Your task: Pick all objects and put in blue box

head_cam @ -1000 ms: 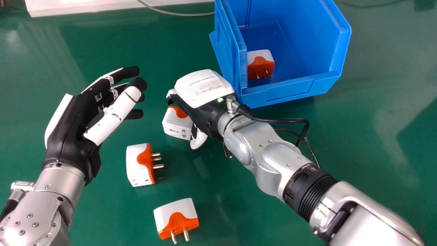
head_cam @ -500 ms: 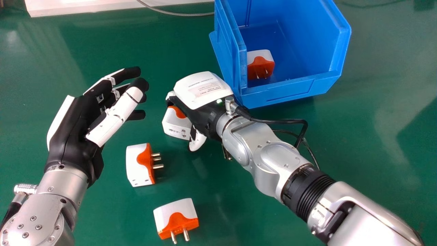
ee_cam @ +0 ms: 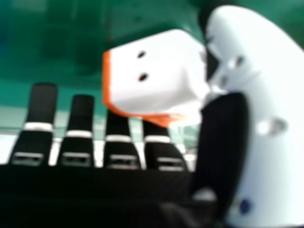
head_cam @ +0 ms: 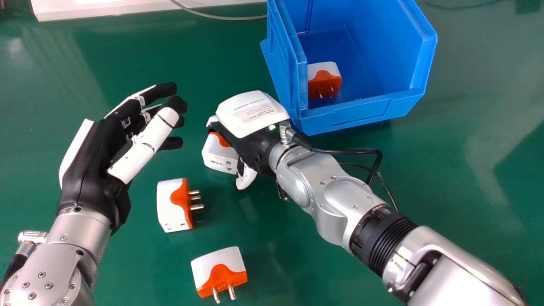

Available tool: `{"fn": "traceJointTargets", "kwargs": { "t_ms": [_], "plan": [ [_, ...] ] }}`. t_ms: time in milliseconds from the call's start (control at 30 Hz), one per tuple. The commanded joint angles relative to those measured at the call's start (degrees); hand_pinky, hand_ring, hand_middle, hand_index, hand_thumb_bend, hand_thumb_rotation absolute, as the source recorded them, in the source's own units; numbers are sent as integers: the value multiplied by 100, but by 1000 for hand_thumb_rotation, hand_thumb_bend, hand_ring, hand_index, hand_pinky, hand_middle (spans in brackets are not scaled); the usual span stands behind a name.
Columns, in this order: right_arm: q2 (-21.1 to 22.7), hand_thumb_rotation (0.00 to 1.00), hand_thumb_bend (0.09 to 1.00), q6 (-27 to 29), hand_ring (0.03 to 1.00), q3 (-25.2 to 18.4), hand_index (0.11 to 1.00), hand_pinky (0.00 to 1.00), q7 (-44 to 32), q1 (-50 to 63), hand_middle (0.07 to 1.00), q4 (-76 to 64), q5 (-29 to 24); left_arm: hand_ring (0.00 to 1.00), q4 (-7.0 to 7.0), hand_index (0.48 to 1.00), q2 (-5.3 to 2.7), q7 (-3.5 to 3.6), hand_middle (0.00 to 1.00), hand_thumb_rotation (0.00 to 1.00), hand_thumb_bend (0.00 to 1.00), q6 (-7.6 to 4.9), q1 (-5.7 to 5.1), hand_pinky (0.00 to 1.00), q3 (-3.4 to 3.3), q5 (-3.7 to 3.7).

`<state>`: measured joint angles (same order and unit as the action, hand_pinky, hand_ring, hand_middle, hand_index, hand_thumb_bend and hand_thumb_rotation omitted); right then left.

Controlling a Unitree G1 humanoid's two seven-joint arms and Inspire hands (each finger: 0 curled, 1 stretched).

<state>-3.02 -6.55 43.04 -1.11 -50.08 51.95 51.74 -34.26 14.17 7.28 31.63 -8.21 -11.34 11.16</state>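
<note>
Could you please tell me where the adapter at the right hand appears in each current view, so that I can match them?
Head view: the adapter is partly hidden by the right hand, left of the blue box.
Right hand view: the adapter is beside the thumb, overlapping some fingers.
Shared landmark: the white thumb, seen in both.

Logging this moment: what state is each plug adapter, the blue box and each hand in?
Blue box: open-topped, one adapter inside.
Boxed adapter: prongs toward the box's near wall.
Adapter by the right hand: outside the box, between thumb and fingers.
Middle adapter: on the table, prongs toward the view's right.
Nearest adapter: on the table, prongs toward the robot.
Left hand: open, empty.
Right hand: open, over its adapter.
</note>
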Motion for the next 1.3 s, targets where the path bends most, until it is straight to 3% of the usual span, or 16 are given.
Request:
{"fn": "traceJointTargets", "kwargs": {
  "t_ms": [0,100,267,300,333,367,533,833,1267],
  "plan": [
    [-21,0,514,47,793,48,771,642,26,-172,831,-86,39,790,-195,805,-38,-38,775,540,555,-6,-8,713,31,2],
    [8,0,564,60,791,65,740,640,-34,-183,826,-93,37,790,-241,804,-58,-51,774,540,556,21,-11,712,52,-8],
    [-3,42,546,160,751,17,647,620,37,-187,786,91,-55,789,-363,804,-98,-100,774,540,557,56,-47,712,129,-23],
    [-6,56,540,196,623,5,612,522,81,-179,659,135,-70,789,-372,803,-104,-110,774,541,558,60,-48,711,141,-19],
    [-16,56,540,229,623,-1,612,522,123,-177,659,190,-82,789,-380,803,-107,-119,774,541,558,64,-49,711,149,-14],
    [-15,68,535,269,520,-1,584,430,168,-175,561,233,-86,788,-389,803,-110,-127,773,541,558,69,-52,710,157,-10],
    [19,34,531,494,394,-12,533,323,379,-185,489,376,-95,788,-449,804,-140,-146,773,541,558,101,-71,710,184,1],
    [108,14,523,841,402,-90,506,326,841,-158,484,428,-134,789,-458,807,-202,-155,774,542,559,117,-64,712,192,-4],
    [91,2,519,763,429,-166,475,372,992,-45,505,361,-235,791,-508,809,-207,-166,777,545,564,187,-46,715,189,18]
  ]
}}
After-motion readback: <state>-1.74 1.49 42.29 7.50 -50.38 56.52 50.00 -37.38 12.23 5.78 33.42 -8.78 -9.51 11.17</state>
